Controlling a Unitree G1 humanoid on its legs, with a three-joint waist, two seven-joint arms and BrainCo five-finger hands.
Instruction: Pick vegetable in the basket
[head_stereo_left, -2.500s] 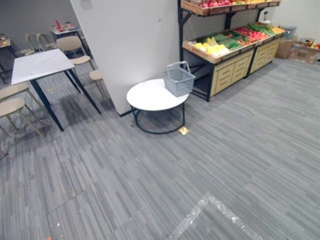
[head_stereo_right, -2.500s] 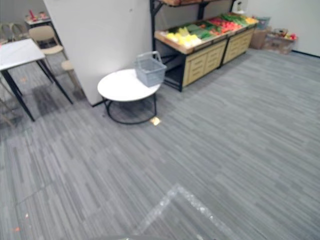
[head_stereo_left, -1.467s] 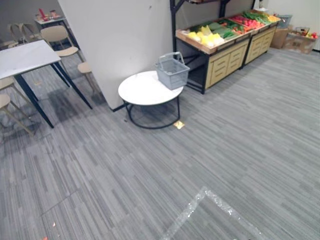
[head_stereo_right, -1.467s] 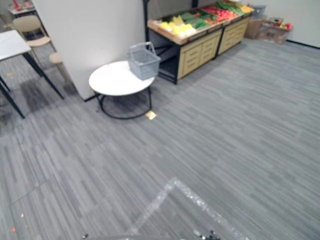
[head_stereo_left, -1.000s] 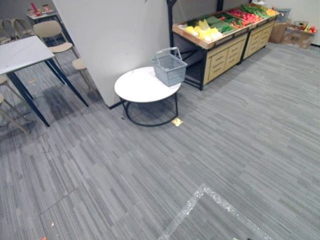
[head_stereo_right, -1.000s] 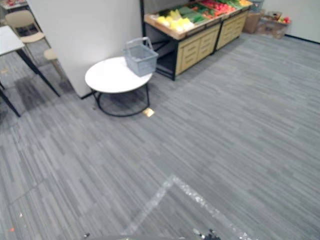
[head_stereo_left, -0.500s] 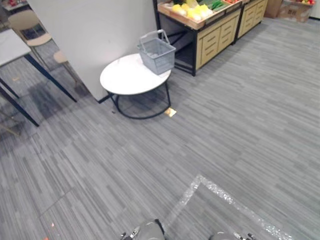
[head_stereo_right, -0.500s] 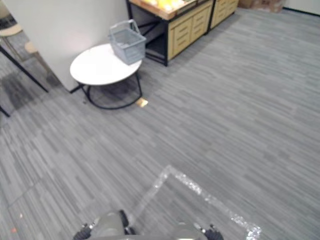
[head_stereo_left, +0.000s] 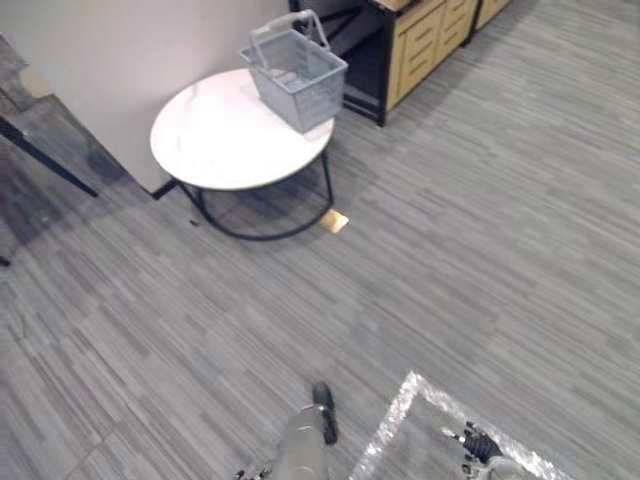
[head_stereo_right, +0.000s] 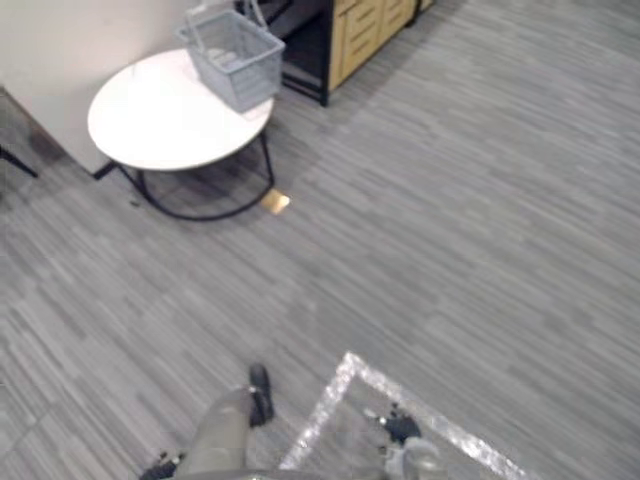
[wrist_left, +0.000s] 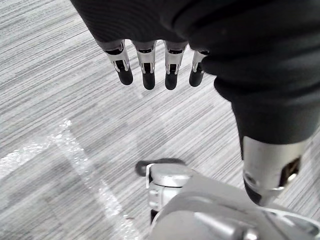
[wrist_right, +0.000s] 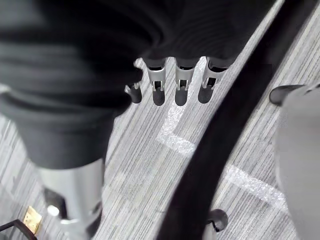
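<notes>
- Grey shopping basket (head_stereo_left: 296, 72) stands upright, mouth up and handles raised, set cornerwise on the far right edge of the round white desk (head_stereo_left: 215, 145), near a wooden drawer cabinet (head_stereo_left: 422, 42).
- Left hand (wrist_left: 148, 56) and right hand (wrist_right: 180, 75) hang over the grey carpet (head_stereo_left: 480, 250), fingers straight, holding nothing.

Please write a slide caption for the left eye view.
A grey plastic basket stands at the far edge of a round white table with black legs, on grey striped carpet.
</notes>
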